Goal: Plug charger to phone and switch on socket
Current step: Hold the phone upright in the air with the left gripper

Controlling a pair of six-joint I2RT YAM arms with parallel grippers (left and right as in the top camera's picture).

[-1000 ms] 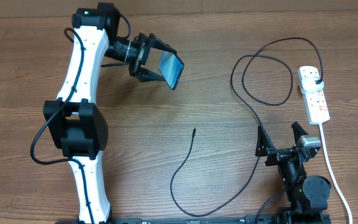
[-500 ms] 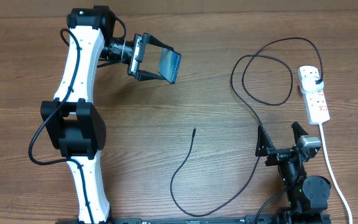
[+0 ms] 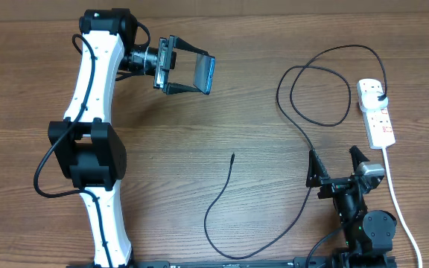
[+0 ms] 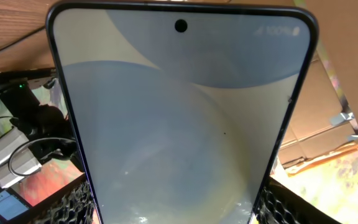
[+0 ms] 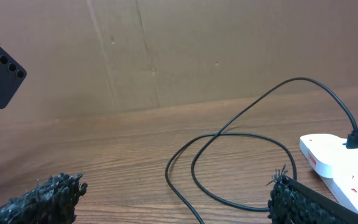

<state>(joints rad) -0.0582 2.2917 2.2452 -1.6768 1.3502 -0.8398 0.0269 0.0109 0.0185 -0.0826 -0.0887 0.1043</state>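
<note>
My left gripper (image 3: 199, 75) is shut on the phone (image 3: 202, 74) and holds it in the air above the table's far left. In the left wrist view the phone's screen (image 4: 179, 124) fills the frame, with a black pad on each long edge (image 4: 67, 208). The charger is a thin black cable (image 3: 296, 123). Its free connector tip (image 3: 232, 155) lies mid-table and its plug (image 3: 379, 99) sits in the white socket (image 3: 378, 123) at the right. My right gripper (image 3: 333, 154) stands open near the front right, above the cable (image 5: 241, 118), with nothing between its fingers. The right wrist view also shows the socket (image 5: 337, 163).
The socket's white cord (image 3: 401, 205) runs down the right side to the front edge, past my right arm's base. The black cable makes a loop (image 3: 319, 85) left of the socket. A brown cardboard wall (image 5: 166, 50) stands behind the table.
My left gripper has turned and drawn slightly toward the far edge with the phone, so the screen now faces less toward the overhead camera. The right arm and cable are still.
</note>
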